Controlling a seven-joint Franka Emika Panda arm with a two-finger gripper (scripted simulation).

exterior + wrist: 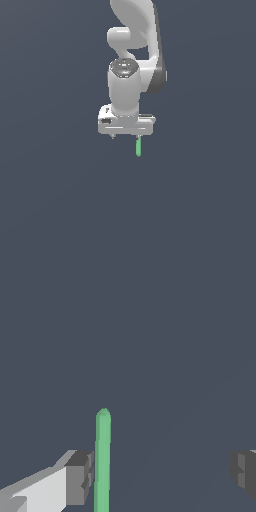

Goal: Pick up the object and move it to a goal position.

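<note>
The bright green rod (138, 147) lies just below my gripper (125, 136), under its finger on the exterior view's right. It sticks out from beneath the hand toward the camera. In the wrist view the rod (102, 461) runs lengthwise just inside one grey fingertip (79, 477), very close to it or touching. The other fingertip (243, 472) stands far off. My gripper (162, 476) is open wide and holds nothing. The rod's near end is cut off by the edge of the wrist picture.
A plain dark grey floor (60, 200) fills both views. The white arm (132, 45) rises straight behind the hand. No goal marker shows.
</note>
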